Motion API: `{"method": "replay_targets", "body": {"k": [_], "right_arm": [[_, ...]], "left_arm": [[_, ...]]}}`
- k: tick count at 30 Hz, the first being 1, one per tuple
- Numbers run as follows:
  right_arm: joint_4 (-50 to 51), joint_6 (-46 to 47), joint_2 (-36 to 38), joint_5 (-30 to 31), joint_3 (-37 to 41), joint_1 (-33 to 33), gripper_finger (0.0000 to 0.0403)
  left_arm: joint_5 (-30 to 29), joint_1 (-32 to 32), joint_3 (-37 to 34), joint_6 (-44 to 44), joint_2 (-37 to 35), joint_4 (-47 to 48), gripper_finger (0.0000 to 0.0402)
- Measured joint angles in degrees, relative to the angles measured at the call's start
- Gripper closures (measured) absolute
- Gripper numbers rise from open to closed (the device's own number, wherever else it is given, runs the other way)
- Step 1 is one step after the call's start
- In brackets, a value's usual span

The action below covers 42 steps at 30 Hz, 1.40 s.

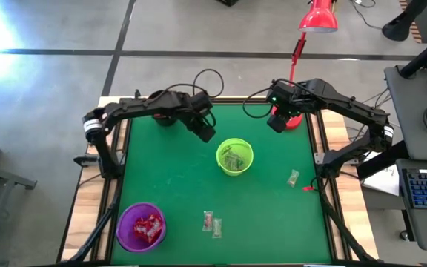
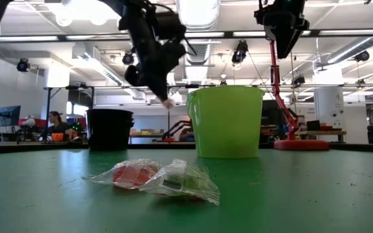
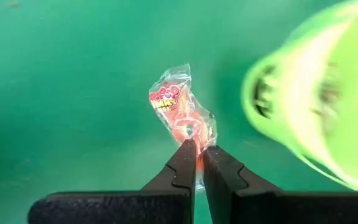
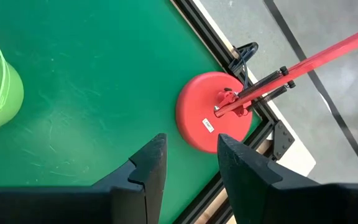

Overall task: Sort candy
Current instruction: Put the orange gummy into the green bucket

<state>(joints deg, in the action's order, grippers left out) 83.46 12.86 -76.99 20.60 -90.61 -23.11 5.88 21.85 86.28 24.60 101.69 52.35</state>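
Note:
My left gripper (image 1: 207,134) hangs above the table's far middle, left of the green cup (image 1: 234,156), shut on a clear-wrapped candy with red print (image 3: 178,106). In the low view the candy (image 2: 168,102) shows as a small pale bit below the fingertips. My right gripper (image 4: 191,155) is open with nothing between its fingers, high over the red lamp base (image 4: 213,119) at the far right corner. A red candy (image 1: 208,220) and a pale one (image 1: 217,228) lie together near the front edge, and another pale candy (image 1: 293,177) lies at the right. My left gripper pinches one end of the candy's wrapper (image 3: 195,144) between its two fingertips. The fingers slant steeply down from above. The candy is lifted clear of the table, and the rest of it sticks out beyond the fingertips.
The green cup holds pale candies. A purple cup (image 1: 141,226) with red candies stands at the front left corner. A black cup (image 2: 109,129) stands at the far left, under my left arm. The red lamp's pole (image 1: 296,52) rises from the far right corner.

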Motion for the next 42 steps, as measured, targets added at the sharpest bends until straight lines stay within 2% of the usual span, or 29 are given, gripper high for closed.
{"method": "replay_targets", "body": {"k": [4,9,15,22,38,42], "right_arm": [[0.0,0.0,0.0,0.0,0.0,0.0,0.0272],[0.0,0.6,0.0,0.0,0.0,0.0,0.0277],[0.0,0.6,0.0,0.0,0.0,0.0,0.0275],[0.0,0.5,0.0,0.0,0.0,0.0,0.028],[-0.1,0.6,0.0,0.0,0.0,0.0,0.028],[0.0,0.6,0.0,0.0,0.0,0.0,0.0282]], "left_arm": [[4.6,-2.4,0.1,-4.6,-2.7,-2.4,0.04],[9.6,-5.6,0.0,-10.6,-2.5,-4.1,0.0401],[10.3,-7.3,0.0,-13.8,-1.6,-8.1,0.0401],[14.3,-7.5,0.0,-13.6,-1.6,-15.4,0.0401],[17.7,-10.2,0.5,-15.1,3.2,-18.0,0.0399],[17.7,-10.2,2.6,-16.4,3.9,-18.1,0.0381]]}}
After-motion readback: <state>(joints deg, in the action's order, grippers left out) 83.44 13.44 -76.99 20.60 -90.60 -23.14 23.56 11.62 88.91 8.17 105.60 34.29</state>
